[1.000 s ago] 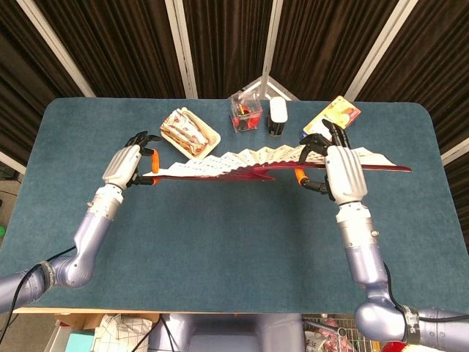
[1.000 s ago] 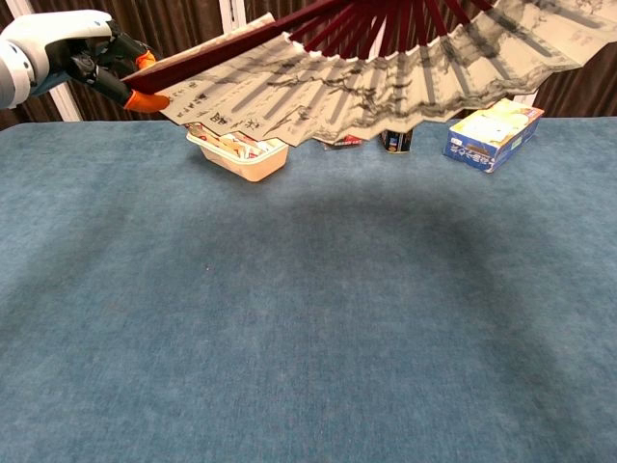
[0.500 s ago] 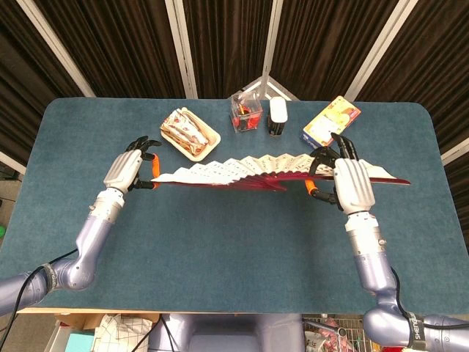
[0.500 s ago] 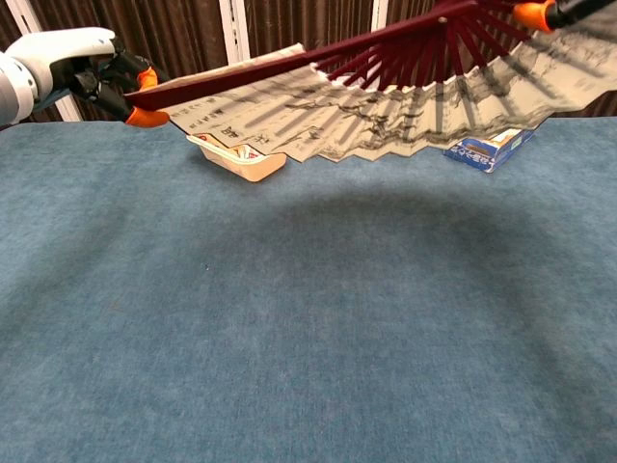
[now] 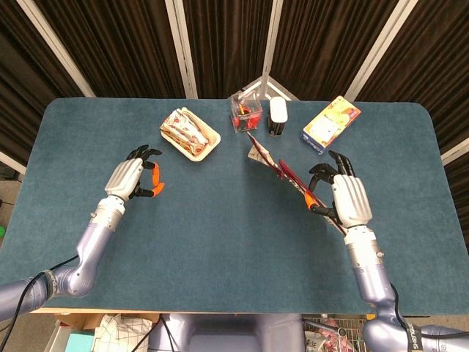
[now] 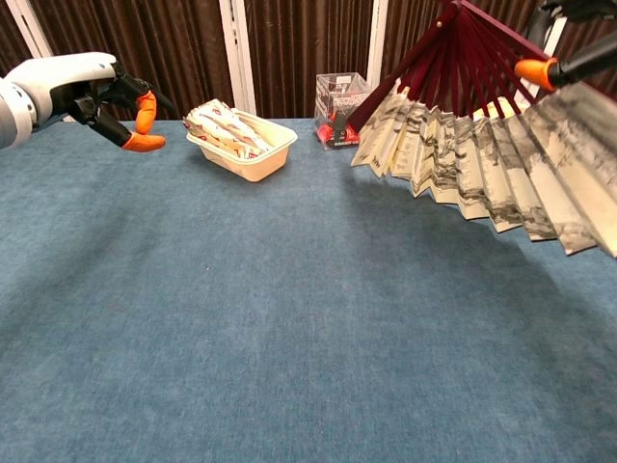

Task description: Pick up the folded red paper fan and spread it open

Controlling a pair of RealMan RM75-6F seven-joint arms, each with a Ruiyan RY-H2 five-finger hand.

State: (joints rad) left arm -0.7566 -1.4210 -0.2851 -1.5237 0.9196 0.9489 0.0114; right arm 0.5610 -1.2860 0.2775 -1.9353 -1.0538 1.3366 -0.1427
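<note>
R robot hand (image 5: 346, 199) holds the red paper fan (image 6: 482, 145) up off the desk (image 5: 220, 220), fingers (image 5: 322, 172) closed on the ribs near the pivot. Fan is partly spread; chest view shows the pleats hanging down and fanning out below the robot hand, right end cut off by the frame edge. In head view fan is edge-on, just a thin red strip running from the R robot hand toward the far middle, so the spread is hard to read there. R robot hand mostly out of frame in chest view, only an orange fingertip and black fingers show.

L robot hand (image 5: 130, 178) well apart from fan, fingers apart and lightly curled, empty.

Beyond L robot hand: food tray (image 5: 192, 135). Beyond R robot hand: yellow box (image 5: 330, 123), clear box (image 5: 246, 112), white-capped container (image 5: 278, 116); the last two's contents unclear.
</note>
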